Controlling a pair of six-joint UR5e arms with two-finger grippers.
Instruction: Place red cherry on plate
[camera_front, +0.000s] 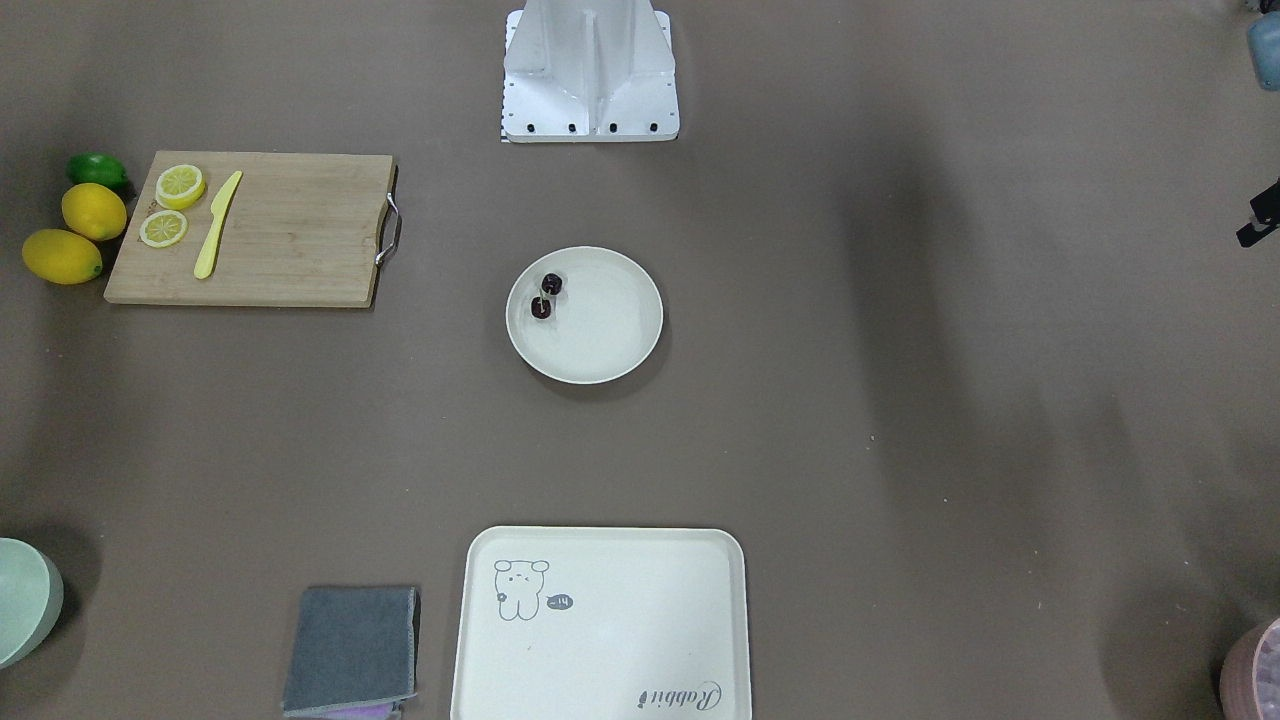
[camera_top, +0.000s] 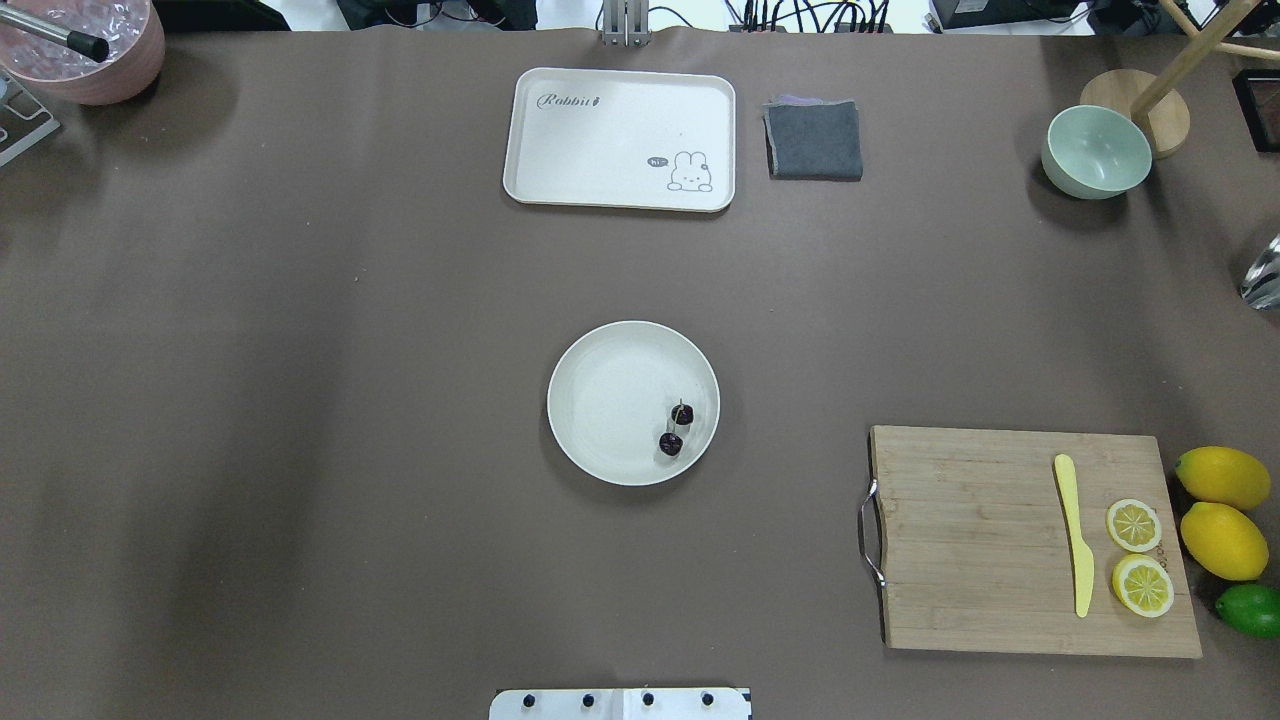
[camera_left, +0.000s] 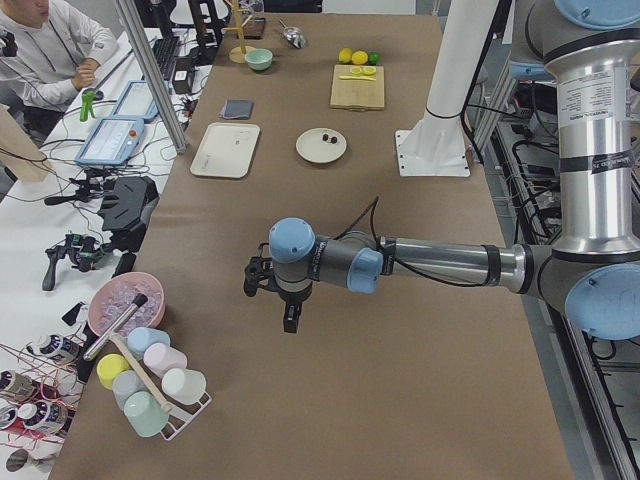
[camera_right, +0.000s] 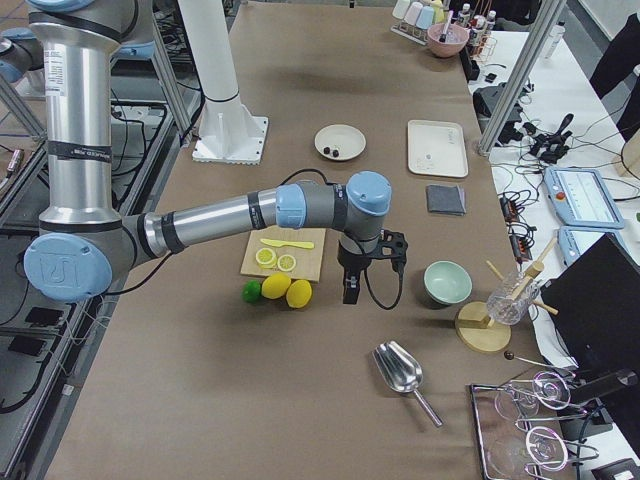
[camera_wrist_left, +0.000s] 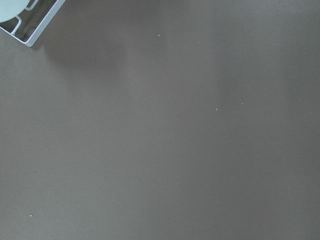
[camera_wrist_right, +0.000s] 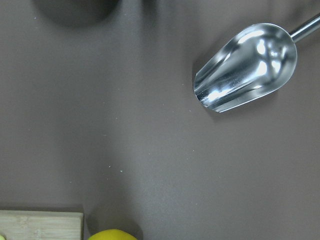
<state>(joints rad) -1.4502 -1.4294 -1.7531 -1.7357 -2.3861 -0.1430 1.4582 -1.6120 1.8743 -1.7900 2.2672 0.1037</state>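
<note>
The two red cherries are seen lying in the plate (camera_top: 600, 400), on the side nearer the robot and to its right. The pair's long axis is laid almost near-to-far, slightly tilted. The left gripper (camera_left: 290, 322) and the right gripper (camera_right: 349, 294) are held over the table ends; how wide they are cannot be told.

Illumination even and diffuse, apparently from overhead. Broad soft shadow bands cross the table (camera_top: 300, 300); a narrow dark shadow hugs the plate (camera_top: 610, 385). Hard glare on the metal scoop (camera_wrist_right: 245, 67). Left wrist view nearly featureless, so focus there cannot be judged. Exterior views sharp.
</note>
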